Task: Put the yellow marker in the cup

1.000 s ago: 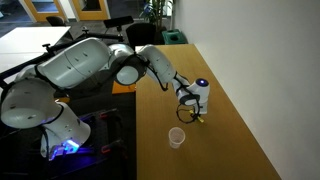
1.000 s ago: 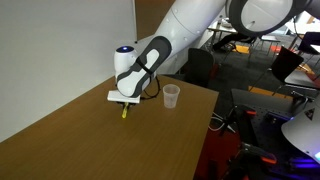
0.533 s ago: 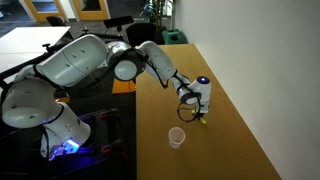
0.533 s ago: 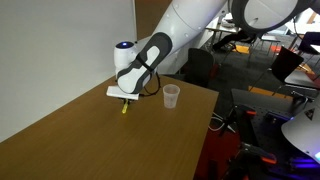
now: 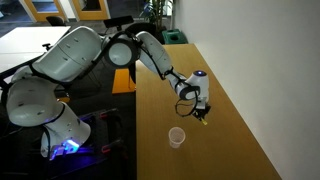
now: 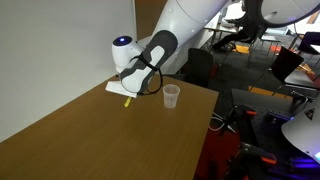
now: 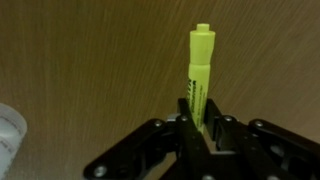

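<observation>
The tool (image 7: 200, 120) is clamped on the marker (image 7: 201, 70). In the wrist view its two fingers (image 7: 184, 118) press the lower end of the yellow pen from both sides, and the rest of the pen points away from the tool over the wooden worktop (image 7: 80, 50). In both exterior views the tool (image 5: 201, 112) (image 6: 128, 95) hangs low over the worktop (image 5: 235, 140) (image 6: 90, 140), in the strip between the wall edge and the edge on the robot's side. The marker (image 5: 203, 117) (image 6: 128, 101) sticks out under it, tilted. I cannot tell if its tip touches the wood. The cup (image 5: 177, 137) (image 6: 171, 96) stands upright near the edge on the robot's side, apart from the tool, and in an exterior view it is not far from a corner of the worktop. In the wrist view only a part of the cup (image 7: 8, 130) shows, at the left border.
</observation>
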